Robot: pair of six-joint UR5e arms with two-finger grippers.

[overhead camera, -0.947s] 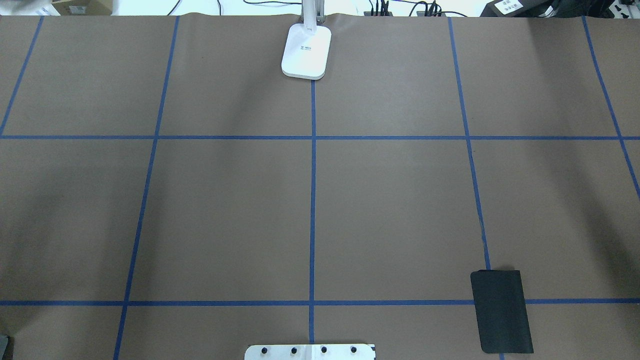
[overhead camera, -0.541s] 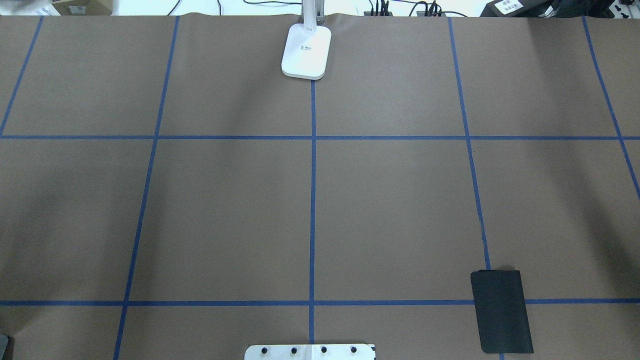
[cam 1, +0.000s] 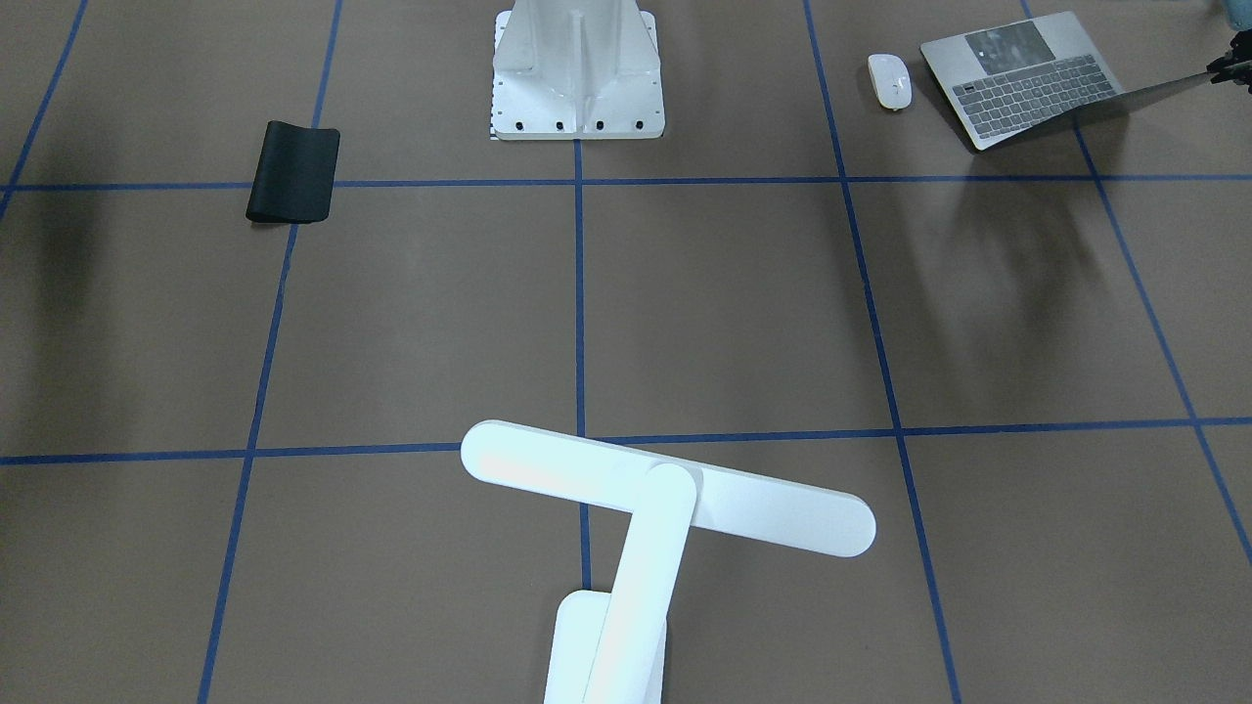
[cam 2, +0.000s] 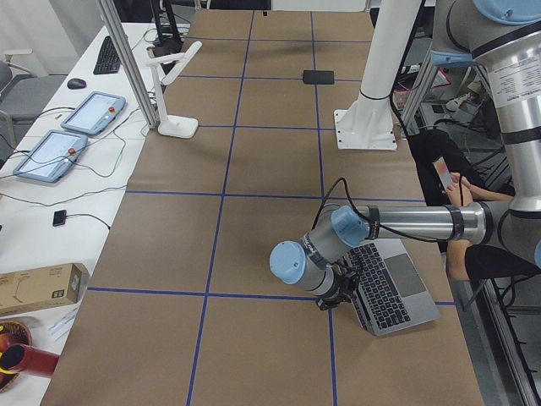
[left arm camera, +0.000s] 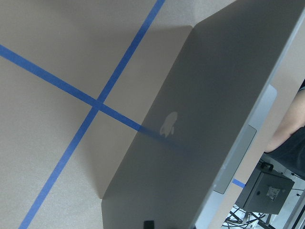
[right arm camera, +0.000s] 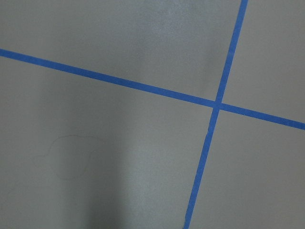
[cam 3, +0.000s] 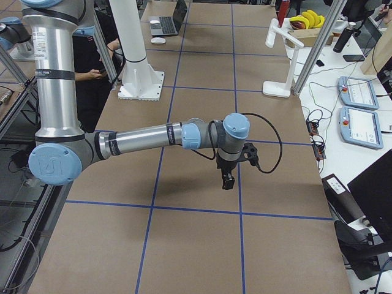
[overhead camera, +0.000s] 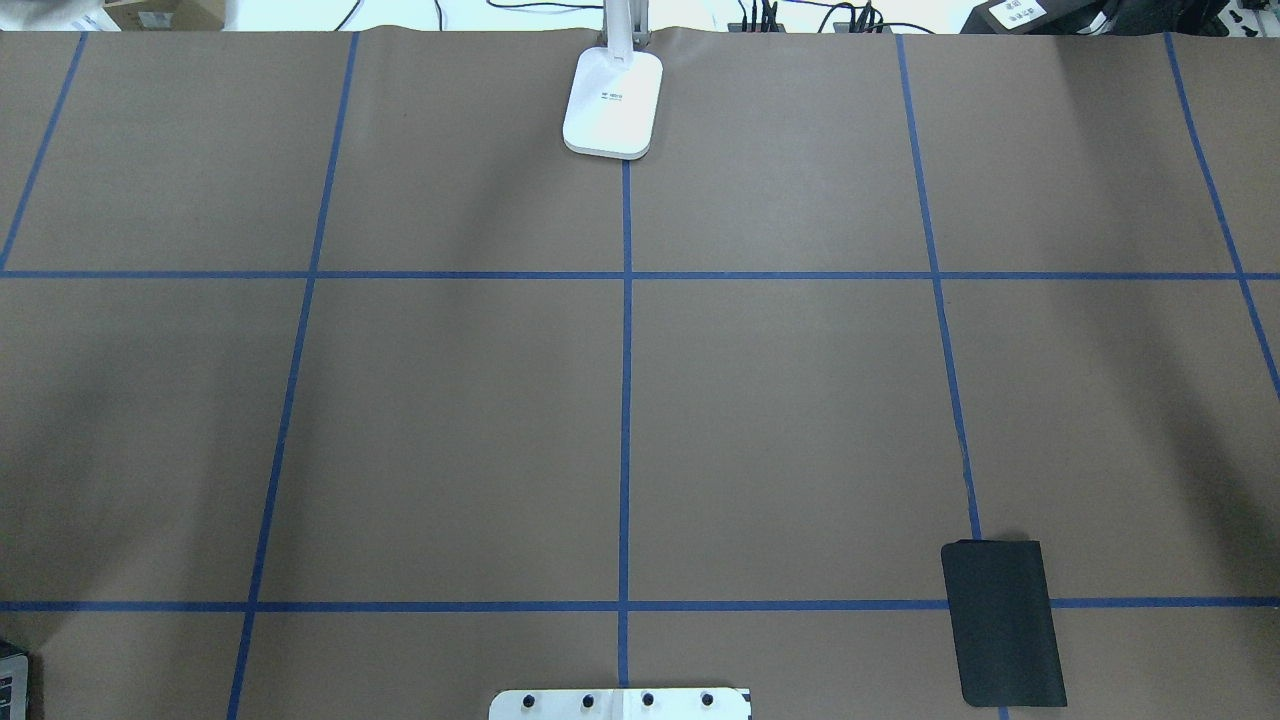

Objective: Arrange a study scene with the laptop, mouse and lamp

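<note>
Front view: the slim dark-grey metal laptop (cam 1: 1037, 93) sits open near the corner of the table (cam 1: 734, 293). The small white oval mouse (cam 1: 890, 81) lies just beside it. The left gripper (cam 1: 1228, 70) meets its lid, but I cannot tell its grip. Overhead: a dark shape (overhead camera: 10, 680) pokes further into the bottom-left corner. The white desk lamp (overhead camera: 612, 100) stands at the far edge. Right view: the right gripper (cam 3: 228, 179) hangs mid-table, open and empty.

left arm (cam 2: 406, 224): stretched out low | right arm (cam 3: 141, 138): stretched out, fingers (cam 3: 228, 181) pointing down

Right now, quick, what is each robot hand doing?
Left gripper: at the lid of the slim dark-grey metal laptop; grip cannot be told.
Right gripper: hanging open mid-table, empty.
</note>
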